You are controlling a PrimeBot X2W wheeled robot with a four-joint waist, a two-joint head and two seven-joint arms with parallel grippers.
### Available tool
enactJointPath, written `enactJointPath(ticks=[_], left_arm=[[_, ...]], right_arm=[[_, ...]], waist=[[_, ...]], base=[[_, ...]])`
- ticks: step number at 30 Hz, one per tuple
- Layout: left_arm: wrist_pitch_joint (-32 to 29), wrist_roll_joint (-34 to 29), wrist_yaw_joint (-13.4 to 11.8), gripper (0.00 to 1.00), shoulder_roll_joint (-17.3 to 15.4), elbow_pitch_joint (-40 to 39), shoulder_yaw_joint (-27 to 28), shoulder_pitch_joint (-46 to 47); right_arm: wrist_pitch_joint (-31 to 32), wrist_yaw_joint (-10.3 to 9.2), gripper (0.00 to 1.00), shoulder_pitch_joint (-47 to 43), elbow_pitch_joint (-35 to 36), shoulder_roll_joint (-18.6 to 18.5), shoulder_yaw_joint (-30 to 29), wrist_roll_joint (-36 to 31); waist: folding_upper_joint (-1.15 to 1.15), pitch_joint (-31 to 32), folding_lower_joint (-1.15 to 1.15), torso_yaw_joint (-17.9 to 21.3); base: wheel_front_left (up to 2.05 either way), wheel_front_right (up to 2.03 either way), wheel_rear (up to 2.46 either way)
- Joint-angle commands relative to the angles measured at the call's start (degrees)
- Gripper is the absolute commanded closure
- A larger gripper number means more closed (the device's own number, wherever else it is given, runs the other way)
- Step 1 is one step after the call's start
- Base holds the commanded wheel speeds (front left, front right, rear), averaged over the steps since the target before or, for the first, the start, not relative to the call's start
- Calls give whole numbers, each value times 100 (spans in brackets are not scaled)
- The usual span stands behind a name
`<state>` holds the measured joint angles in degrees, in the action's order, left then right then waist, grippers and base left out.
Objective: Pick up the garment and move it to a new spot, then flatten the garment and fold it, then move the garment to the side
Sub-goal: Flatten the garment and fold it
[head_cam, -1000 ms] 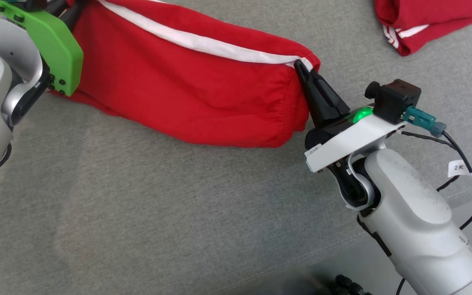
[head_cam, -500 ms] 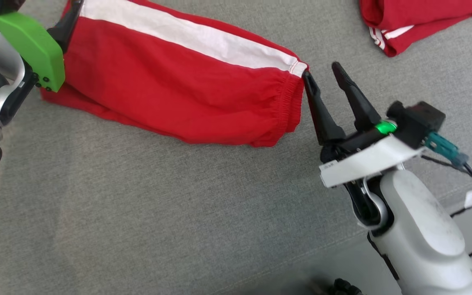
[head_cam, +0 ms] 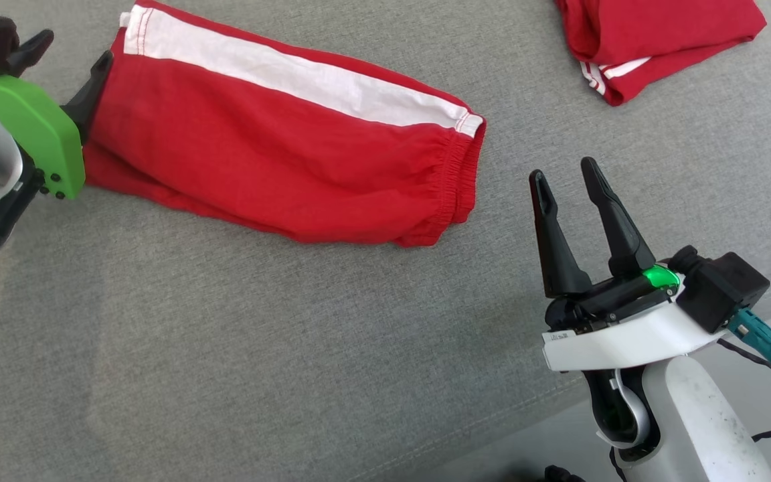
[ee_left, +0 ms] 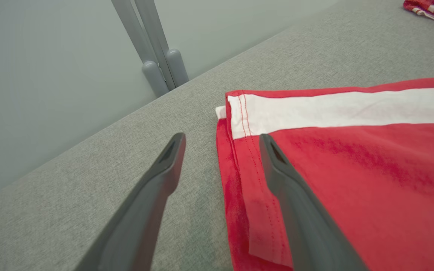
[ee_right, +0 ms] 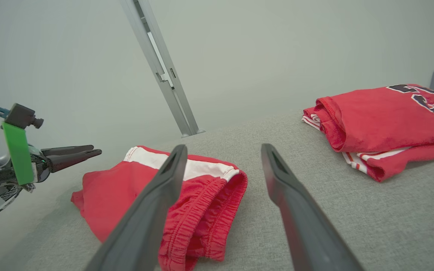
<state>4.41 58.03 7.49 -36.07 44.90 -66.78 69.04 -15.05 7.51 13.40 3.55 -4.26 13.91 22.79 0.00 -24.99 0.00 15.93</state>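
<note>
- Red shorts (head_cam: 278, 167) lie flat, long axis left-to-right, elastic waistband toward the right hand (head_cam: 561, 169).
- Hem end sits at the left hand (head_cam: 71, 52).
- Both hands spread apart, empty.

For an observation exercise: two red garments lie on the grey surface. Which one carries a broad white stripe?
The red shorts with the elastic waistband, at the head view's left; the folded red garment at upper right shows only thin white stripes.

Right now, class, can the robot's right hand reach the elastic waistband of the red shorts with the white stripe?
Probably yes: the right hand is open, apart from the red white-striped shorts, with just grey fabric surface between it and their waistband.
</note>
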Motion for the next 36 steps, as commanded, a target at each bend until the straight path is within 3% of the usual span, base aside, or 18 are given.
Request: enactJointPath(ticks=[1, 15, 16, 17, 18, 25, 36], left_arm=[[-39, 139, 1, 0, -65, 49, -25, -106], [-1042, 969, 1, 0, -45, 171, -365, -531], [-1079, 1045, 2, 50, -35, 145, -373, -546], [-1087, 1079, 2, 93, -32, 130, -379, -540], [-1105, 1119, 2, 100, -28, 129, -385, -538], [-1037, 1561, -3, 100, 55, 122, -213, -656], [-150, 1842, -2, 100, 142, -280, -95, -1181]], right_arm=[[-14, -6, 0, -60, 43, 21, -7, -42], [-15, -6, 0, 25, 13, 104, 12, -155], [-15, -6, 0, 34, 9, 107, 9, -167], [-15, -6, 0, 41, 8, 110, 2, -174], [-14, -6, 0, 46, 7, 110, -8, -182], [-15, -6, 0, 85, -33, 110, 36, -196], [-15, -6, 0, -270, -242, 50, -191, -164]], waist=[[0, -6, 0, 92], [0, -49, 0, 214], [0, -47, 0, 207], [0, -43, 0, 199], [0, -34, 0, 185], [0, 70, 0, 85], [0, 817, 0, -391]], base=[[0, 0, 0], [0, 0, 0], [0, 0, 0], [0, 0, 0], [0, 0, 0], [0, 0, 0], [0, 0, 0]])
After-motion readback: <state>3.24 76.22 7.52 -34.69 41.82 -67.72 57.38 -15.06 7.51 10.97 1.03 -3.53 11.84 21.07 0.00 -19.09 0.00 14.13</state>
